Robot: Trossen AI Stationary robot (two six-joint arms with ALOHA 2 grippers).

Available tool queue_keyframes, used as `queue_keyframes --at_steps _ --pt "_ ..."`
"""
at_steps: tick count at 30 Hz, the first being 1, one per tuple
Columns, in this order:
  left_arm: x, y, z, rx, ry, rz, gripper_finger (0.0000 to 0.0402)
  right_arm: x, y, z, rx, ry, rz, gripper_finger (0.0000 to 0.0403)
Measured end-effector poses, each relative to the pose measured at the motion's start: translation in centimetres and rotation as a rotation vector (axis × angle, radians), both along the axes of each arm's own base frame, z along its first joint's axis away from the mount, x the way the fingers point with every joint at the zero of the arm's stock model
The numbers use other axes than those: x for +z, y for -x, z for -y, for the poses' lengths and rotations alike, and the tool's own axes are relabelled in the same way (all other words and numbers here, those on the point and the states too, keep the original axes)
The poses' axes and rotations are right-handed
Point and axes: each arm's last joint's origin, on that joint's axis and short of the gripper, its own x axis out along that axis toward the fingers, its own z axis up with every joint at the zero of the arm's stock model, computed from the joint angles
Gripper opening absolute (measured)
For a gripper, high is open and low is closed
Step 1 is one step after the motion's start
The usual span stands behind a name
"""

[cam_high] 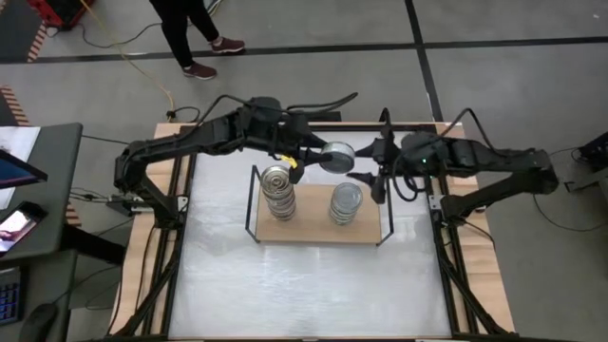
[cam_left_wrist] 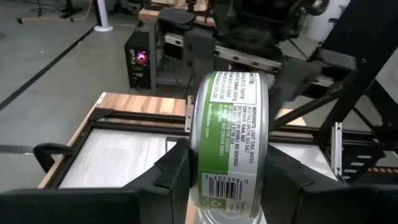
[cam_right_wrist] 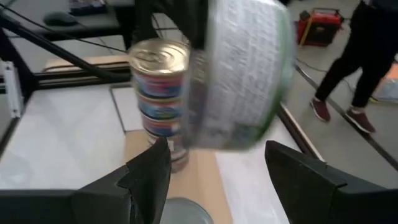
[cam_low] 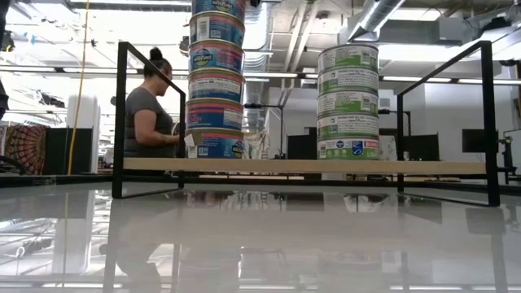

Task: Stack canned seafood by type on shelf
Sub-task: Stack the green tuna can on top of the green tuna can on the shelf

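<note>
A green-labelled tin of canned seafood (cam_left_wrist: 233,124) stands on edge in my left gripper (cam_high: 326,158), raised over the far edge of the shelf (cam_high: 313,233). On the shelf's wooden board stand two stacks: blue-labelled tins with a gold lid (cam_high: 277,190) on the left and green-labelled tins with a silver lid (cam_high: 346,202) on the right. My right gripper (cam_high: 373,180) is open just right of the held tin, facing it, with nothing between its fingers (cam_right_wrist: 149,171). My left gripper pinches the green-labelled tin by its two flat ends (cam_left_wrist: 200,149), one finger (cam_left_wrist: 168,177) on each. The fingers reach in about level from the table's left. The tin is lifted clear and stands on edge, its label facing back along the fingers.
Black wire frames (cam_low: 122,114) rise at the shelf's two short ends. In the low view the blue stack (cam_low: 216,81) rises higher than the green one (cam_low: 348,102). A person (cam_high: 190,38) stands on the floor beyond the table's far edge.
</note>
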Motion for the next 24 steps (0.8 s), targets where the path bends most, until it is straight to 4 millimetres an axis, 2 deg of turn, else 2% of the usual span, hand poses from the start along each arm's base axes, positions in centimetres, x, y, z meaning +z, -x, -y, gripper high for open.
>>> queue_keyframes --at_steps 5,12,15,19,24 --pt "0.0 -0.1 0.5 -0.014 -0.007 0.004 0.0135 0.2 -1.0 0.3 -0.002 0.027 0.043 0.0286" --pt "0.1 -0.2 0.8 -0.018 -0.027 0.006 0.0135 1.0 -1.2 0.1 0.043 0.067 0.119 0.0277" --pt "0.1 -0.2 0.8 -0.018 -0.027 0.006 0.0135 0.9 -1.3 0.1 0.059 0.061 0.114 0.0247" --pt "0.0 -0.1 0.7 -0.021 -0.06 0.002 0.0135 0.9 -1.3 0.4 0.059 0.033 0.12 0.0167" --pt "-0.2 -0.2 1.1 -0.033 -0.123 -0.016 0.0141 0.8 -1.4 0.7 0.058 0.046 0.112 0.0162"
